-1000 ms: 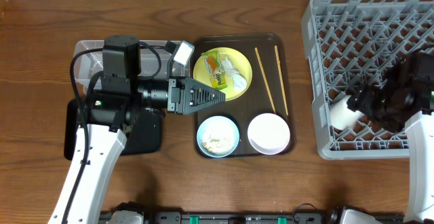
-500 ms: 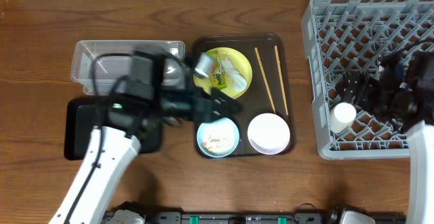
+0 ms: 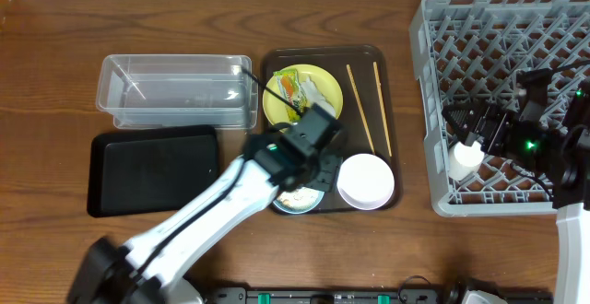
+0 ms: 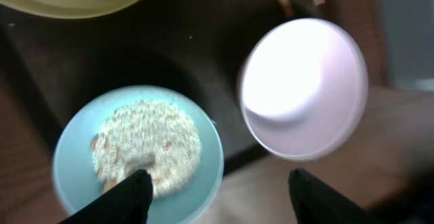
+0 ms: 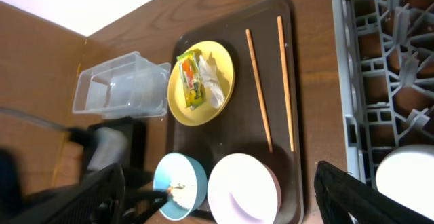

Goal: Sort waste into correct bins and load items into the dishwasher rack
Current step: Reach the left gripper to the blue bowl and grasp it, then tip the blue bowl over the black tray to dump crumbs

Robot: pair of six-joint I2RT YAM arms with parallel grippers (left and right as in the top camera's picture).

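**Positioning the left gripper over the light blue bowl**

The left gripper (image 4: 218, 178) stood open, jaws spread wide. One finger (image 4: 132, 197), at the lower left of the wrist frame, overlapped the food scraps (image 4: 146, 146) inside the light blue bowl (image 4: 74, 149). The other sat outside the rim, below the pinkish-white bowl (image 4: 305, 88). The blue bowl therefore lay left of the jaw gap, on the serving tray (image 3: 366, 83). The right gripper (image 5: 220, 170), also open, hung over the dishwasher rack (image 3: 553, 28), well apart. The left arm was judged the nearer.

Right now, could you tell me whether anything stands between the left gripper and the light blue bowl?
Nothing visible does. The left gripper hangs open over the light blue bowl, one finger above its food scraps; the pinkish-white bowl sits beside it, apart.
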